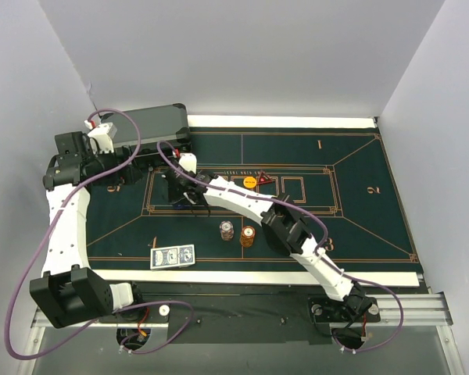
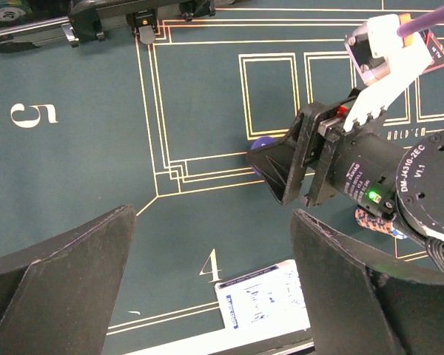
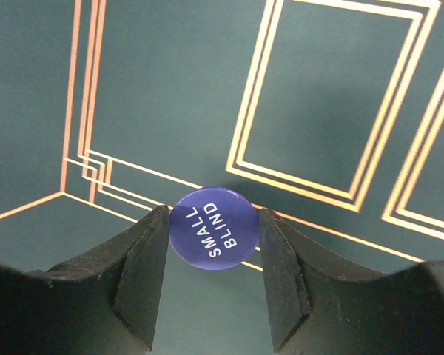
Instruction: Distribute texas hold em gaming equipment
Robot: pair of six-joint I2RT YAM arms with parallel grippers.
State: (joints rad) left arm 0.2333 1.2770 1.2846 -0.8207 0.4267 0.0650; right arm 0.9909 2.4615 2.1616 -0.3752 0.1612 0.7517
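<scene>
A round blue button marked SMALL BLIND (image 3: 214,228) sits flat between the two pads of my right gripper (image 3: 214,238), which is shut on its edges just over the mat's orange corner lines. From the left wrist view the same right gripper (image 2: 270,166) shows side-on with the blue button (image 2: 260,142) at its tip. My left gripper (image 2: 213,214) hangs open and holds nothing, above the number 4. Blue-backed cards (image 1: 173,256) lie at the mat's near edge, their white printed side (image 2: 265,303) showing below the left gripper. Two chip stacks (image 1: 227,230) (image 1: 248,235) stand mid-mat.
A dark grey case (image 1: 152,123) lies at the back left, with a chip (image 2: 4,13) beside it. An orange disc (image 1: 250,180) and a red triangle marker (image 1: 264,180) rest near the mat's centre boxes. The right arm (image 1: 297,234) crosses the mat diagonally. White walls enclose the green mat (image 1: 359,219).
</scene>
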